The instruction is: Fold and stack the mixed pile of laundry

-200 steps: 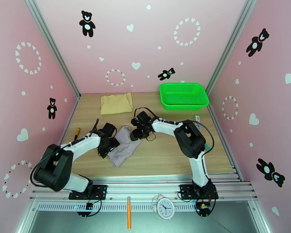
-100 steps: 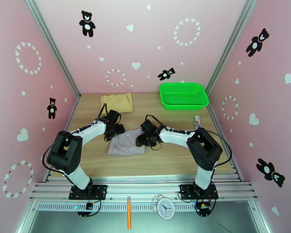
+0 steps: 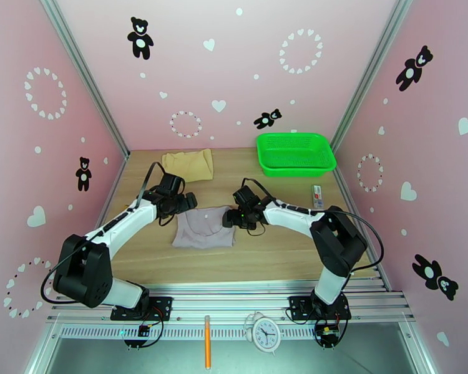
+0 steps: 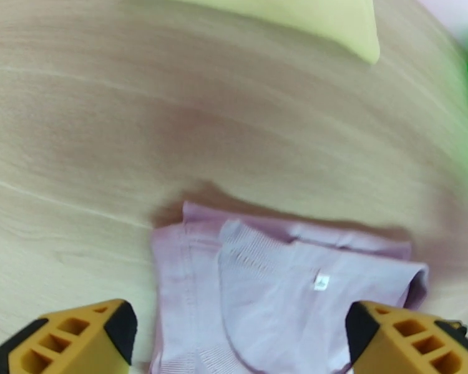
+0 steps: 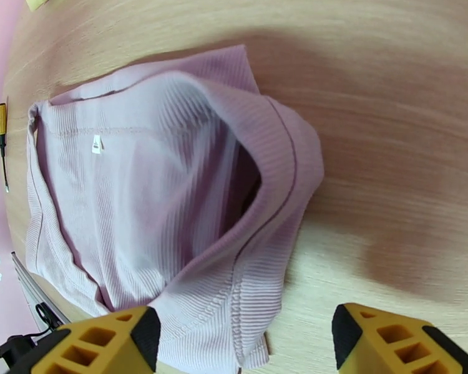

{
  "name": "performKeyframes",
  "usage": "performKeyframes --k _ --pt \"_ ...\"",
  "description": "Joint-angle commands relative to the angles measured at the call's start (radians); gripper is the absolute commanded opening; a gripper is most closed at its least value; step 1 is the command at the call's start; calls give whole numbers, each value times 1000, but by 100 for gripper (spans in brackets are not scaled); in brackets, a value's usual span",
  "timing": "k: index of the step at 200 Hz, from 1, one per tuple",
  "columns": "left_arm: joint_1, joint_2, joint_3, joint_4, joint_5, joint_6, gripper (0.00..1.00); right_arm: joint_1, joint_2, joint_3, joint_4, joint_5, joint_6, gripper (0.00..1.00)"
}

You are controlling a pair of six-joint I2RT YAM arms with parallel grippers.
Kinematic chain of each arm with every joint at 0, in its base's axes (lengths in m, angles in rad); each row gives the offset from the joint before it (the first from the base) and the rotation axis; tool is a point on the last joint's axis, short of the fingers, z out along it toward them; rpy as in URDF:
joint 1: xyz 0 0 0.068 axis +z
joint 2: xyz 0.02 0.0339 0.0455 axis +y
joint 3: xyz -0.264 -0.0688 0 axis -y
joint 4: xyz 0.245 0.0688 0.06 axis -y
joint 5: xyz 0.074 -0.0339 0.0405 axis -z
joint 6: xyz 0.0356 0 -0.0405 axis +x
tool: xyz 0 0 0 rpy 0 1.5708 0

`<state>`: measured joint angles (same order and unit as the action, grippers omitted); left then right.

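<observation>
Listing what your station held at this moment, operator:

1. Green mesh basket (image 3: 296,171). It stood at the far right corner of the table (image 3: 265,257). Its mesh floor showed from wall to wall, and both cloths lay outside it.
2. Tan-beige cloth (image 3: 187,165) (image 4: 309,17). It lay folded flat at the far left of the table, well apart from the basket.
3. Pale lilac garment (image 3: 203,229) (image 4: 284,294) (image 5: 159,201). It lay at mid-table between your two arms as a rough rectangle, with a small white tag (image 4: 321,282) facing up. Its right edge bulged in a loose, open fold.
4. Your left gripper (image 3: 183,206) (image 4: 239,319). It hovered at the garment's far left corner, fingers wide apart and gripping nothing.
5. Your right gripper (image 3: 232,220) (image 5: 246,328). It sat at the garment's right edge with its fingers likewise apart; cloth lay beneath them, unpinched.
6. Screwdriver (image 5: 2,119), yellow handle. It lay on the wood beyond the garment's left edge.
</observation>
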<state>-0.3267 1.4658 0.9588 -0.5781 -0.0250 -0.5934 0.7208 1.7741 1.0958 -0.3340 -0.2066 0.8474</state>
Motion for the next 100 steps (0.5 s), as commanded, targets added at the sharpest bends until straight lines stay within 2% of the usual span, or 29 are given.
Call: performKeyframes --k 1,100 --pt "8 -9 -74 36 74 -25 88 6 32 -12 80 -36 43 75" --pt "8 40 -221 173 141 -78 85 42 100 -52 149 -53 110 71"
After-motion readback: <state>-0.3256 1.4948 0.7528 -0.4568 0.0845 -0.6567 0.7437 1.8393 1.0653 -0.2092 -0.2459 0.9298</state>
